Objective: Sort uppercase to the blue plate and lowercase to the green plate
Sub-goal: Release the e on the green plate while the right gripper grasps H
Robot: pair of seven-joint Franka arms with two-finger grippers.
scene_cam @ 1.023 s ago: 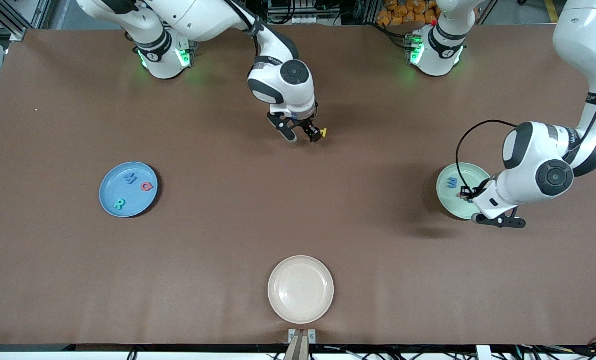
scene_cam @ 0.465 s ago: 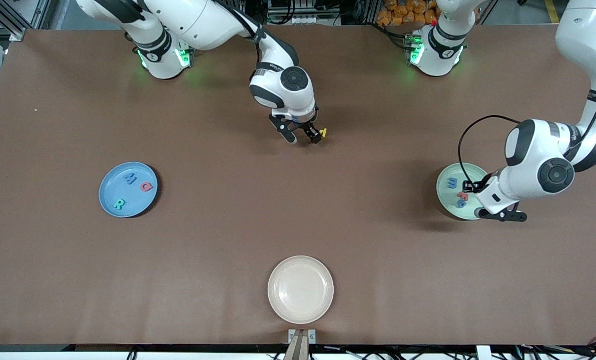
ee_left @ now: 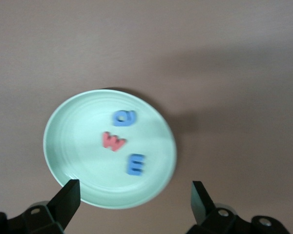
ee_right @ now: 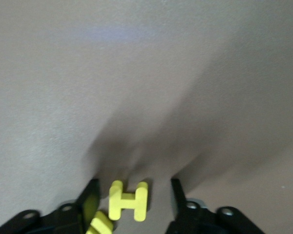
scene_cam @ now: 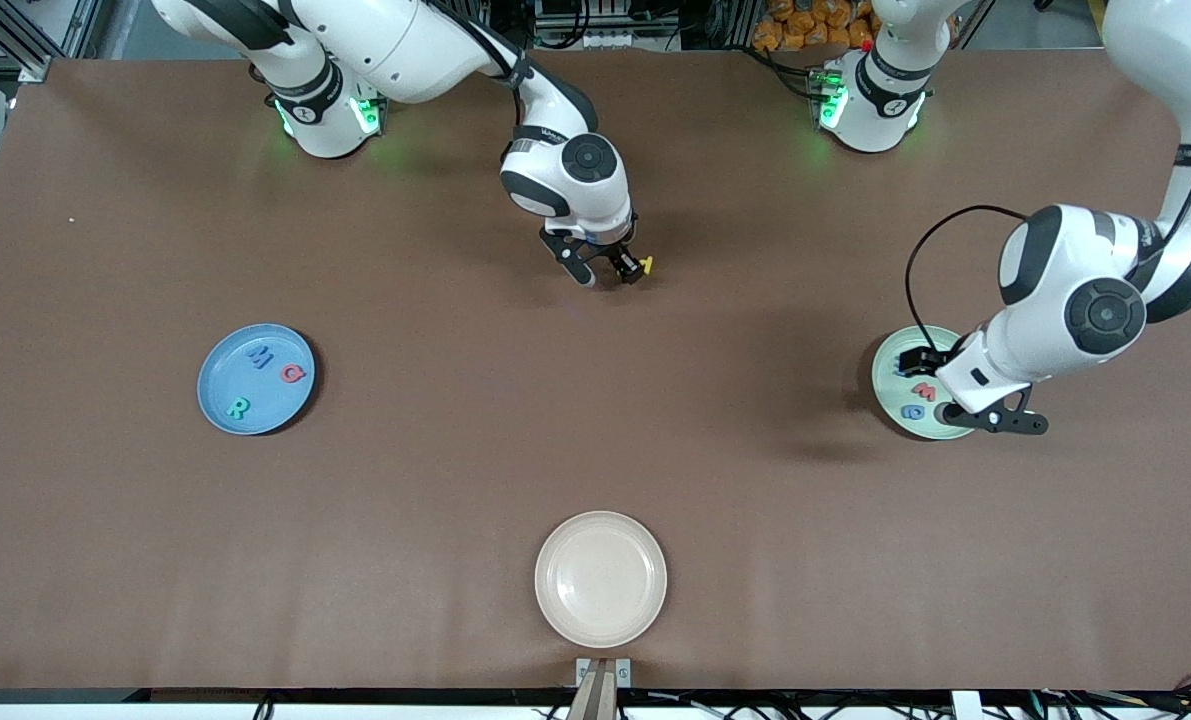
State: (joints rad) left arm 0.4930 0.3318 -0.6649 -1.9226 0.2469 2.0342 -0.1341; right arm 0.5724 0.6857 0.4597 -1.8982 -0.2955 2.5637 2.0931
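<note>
Found three capitals already lying in the blue plate (scene_cam: 217,395), toward the right arm's end of the table: blue M (scene_cam: 260,357), red Q (scene_cam: 294,373), green R (scene_cam: 239,407). Counted three small letters in the green plate (ee_left: 68,146), at the left arm's end: blue m (ee_left: 136,164), red m (ee_left: 114,142), blue round letter (ee_left: 124,117).

Saw the left gripper (ee_left: 134,187) hanging over the green plate with its fingers spread wide and nothing between them.

Noted two yellow pieces not yet sorted, both on the table (scene_cam: 455,300) mid-way along it, farther from the front camera than the cream plate (scene_cam: 600,578). Saw the right gripper (ee_right: 134,200) down at the table there, fingers apart on either side of the yellow H (ee_right: 129,201) with a gap showing at each side, so not clamped. Made out the second yellow piece (ee_right: 100,224) just beside one finger; could not read its shape, but judged it the last lowercase.

Reckoned six of eight placed; left to do: H to the blue plate, its yellow neighbour to the green.
</note>
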